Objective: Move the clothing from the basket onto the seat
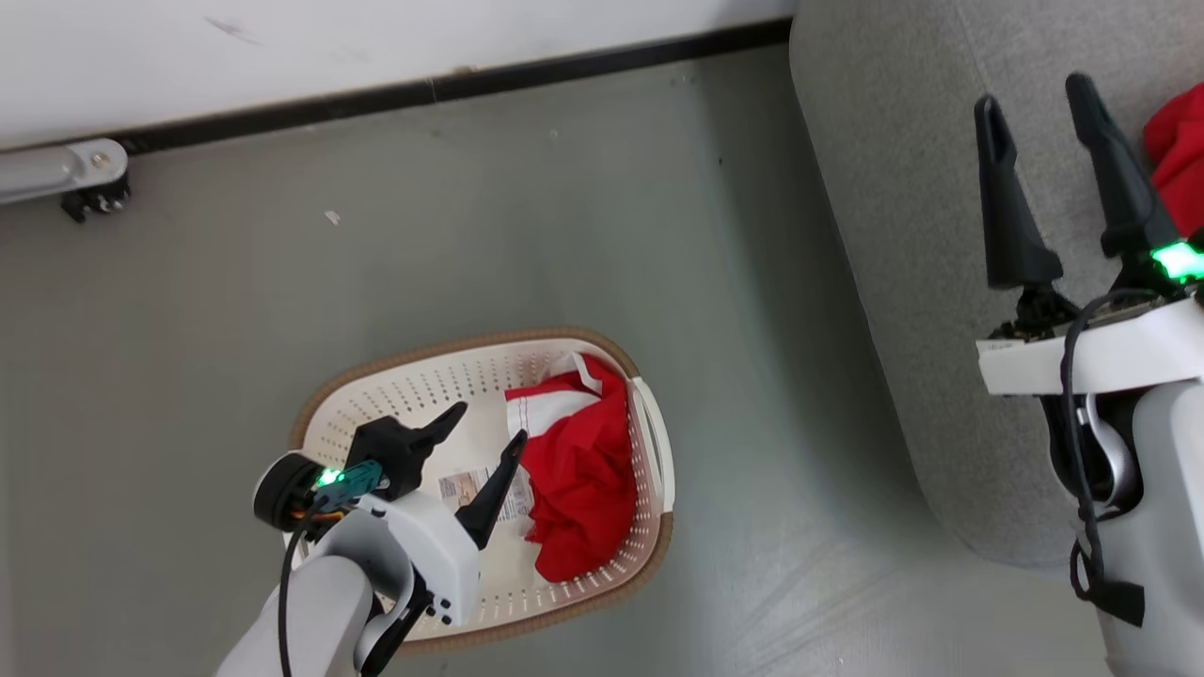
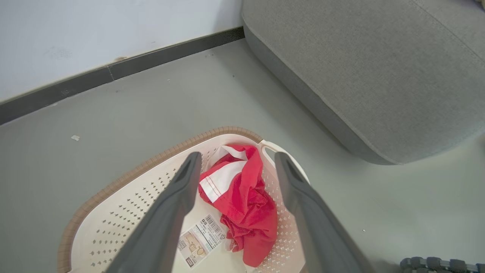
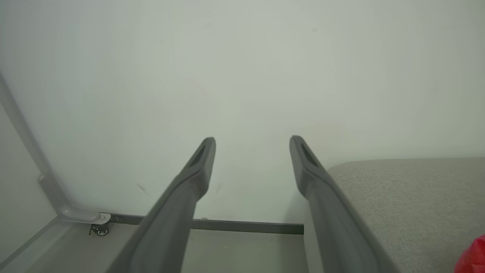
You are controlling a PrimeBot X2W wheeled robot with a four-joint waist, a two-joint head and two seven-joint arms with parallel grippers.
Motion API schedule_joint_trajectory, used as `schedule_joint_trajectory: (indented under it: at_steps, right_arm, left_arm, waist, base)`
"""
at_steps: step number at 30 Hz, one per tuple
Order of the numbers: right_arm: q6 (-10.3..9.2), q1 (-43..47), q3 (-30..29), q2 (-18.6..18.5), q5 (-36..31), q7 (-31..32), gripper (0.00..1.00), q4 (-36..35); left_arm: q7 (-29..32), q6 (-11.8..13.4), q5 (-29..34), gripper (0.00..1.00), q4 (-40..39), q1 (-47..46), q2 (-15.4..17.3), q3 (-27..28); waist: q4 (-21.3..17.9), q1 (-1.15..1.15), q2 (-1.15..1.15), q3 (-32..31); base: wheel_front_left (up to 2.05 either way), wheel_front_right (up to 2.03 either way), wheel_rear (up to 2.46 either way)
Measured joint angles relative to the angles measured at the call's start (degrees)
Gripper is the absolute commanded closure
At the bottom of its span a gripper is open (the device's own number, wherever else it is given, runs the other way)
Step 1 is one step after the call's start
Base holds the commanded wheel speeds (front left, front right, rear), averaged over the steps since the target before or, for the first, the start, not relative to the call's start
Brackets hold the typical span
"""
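Note:
A crumpled red garment with white trim (image 1: 578, 470) (image 2: 246, 204) lies in the right half of the cream basket (image 1: 395, 390) (image 2: 113, 220) on the floor. My left gripper (image 1: 487, 421) (image 2: 235, 154) hangs above the basket, open and holding nothing, fingers pointing toward the garment. A second red piece of clothing (image 1: 1180, 155) (image 3: 473, 258) rests on the grey seat (image 1: 894, 188) (image 2: 379, 76) (image 3: 409, 197) at the right edge. My right gripper (image 1: 1035, 89) (image 3: 252, 138) stands open above the seat, just left of that red cloth, with nothing between its fingers.
A white wall with a dark baseboard (image 1: 470, 86) runs along the back. A metal frame with a small castor (image 1: 89, 183) (image 3: 99, 227) stands at the far left by the wall. Grey floor (image 1: 564, 235) lies between basket and seat. A barcode label (image 2: 201, 239) shows on the basket floor.

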Motion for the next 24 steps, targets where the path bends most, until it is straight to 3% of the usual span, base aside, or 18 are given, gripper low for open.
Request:
schedule_joint_trajectory:
  at_steps: [24]
  right_arm:
    - [0.00,-9.61,1.27,1.23,0.96,-0.27,0.00,-1.21]
  left_arm:
    - [7.04,0.00,3.05,0.00,8.66,-14.41,1.07,-10.42]
  waist:
    - [-3.21,0.00,0.00,13.50]
  base:
    - [0.00,0.00,0.00]
